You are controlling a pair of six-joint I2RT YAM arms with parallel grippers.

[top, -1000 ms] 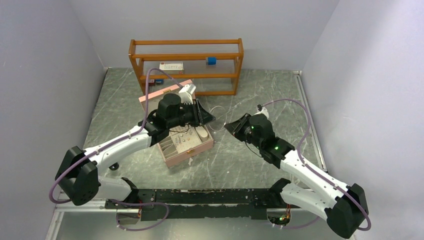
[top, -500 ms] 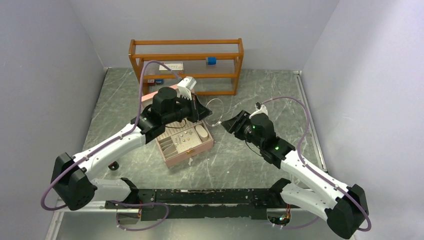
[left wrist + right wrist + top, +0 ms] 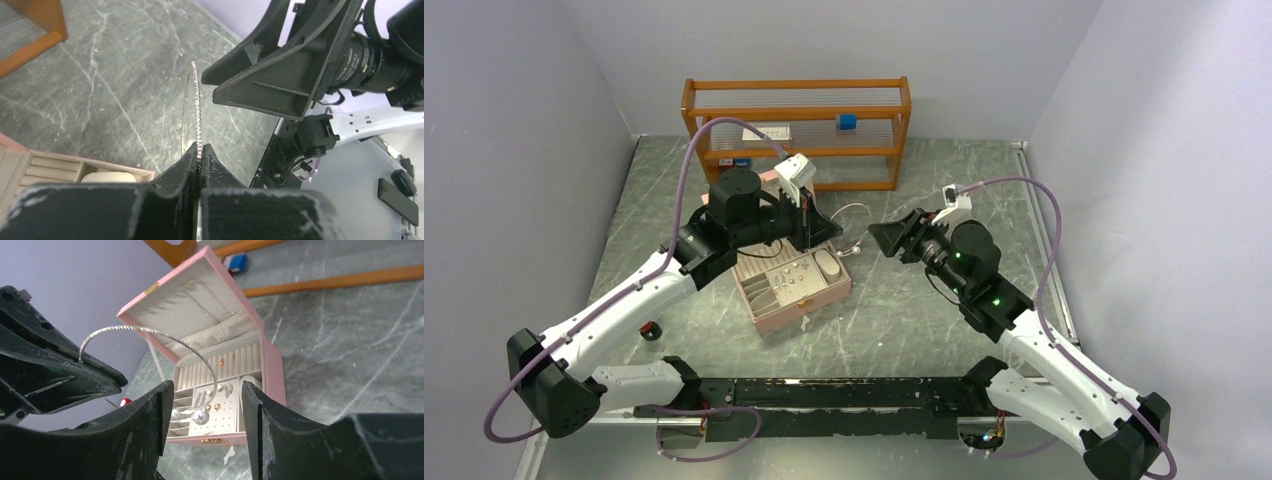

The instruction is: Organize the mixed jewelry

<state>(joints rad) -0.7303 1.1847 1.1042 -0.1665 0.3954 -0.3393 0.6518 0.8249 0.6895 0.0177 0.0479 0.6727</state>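
Our left gripper [image 3: 200,150] has lifted up and back in the last second, fingers pinched tight on the silver necklace [image 3: 193,95]. The chain arcs out ahead of it, pearl end dangling. The right gripper [image 3: 206,387] has backed off too, fingers spread wide and empty. The pink jewelry box [image 3: 796,310] sits just below. We reckon the chain's free now but still needs a slot.

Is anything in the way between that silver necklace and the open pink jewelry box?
Nothing visible does. The necklace hangs from the left fingers close beside the open jewelry box, with clear air between.
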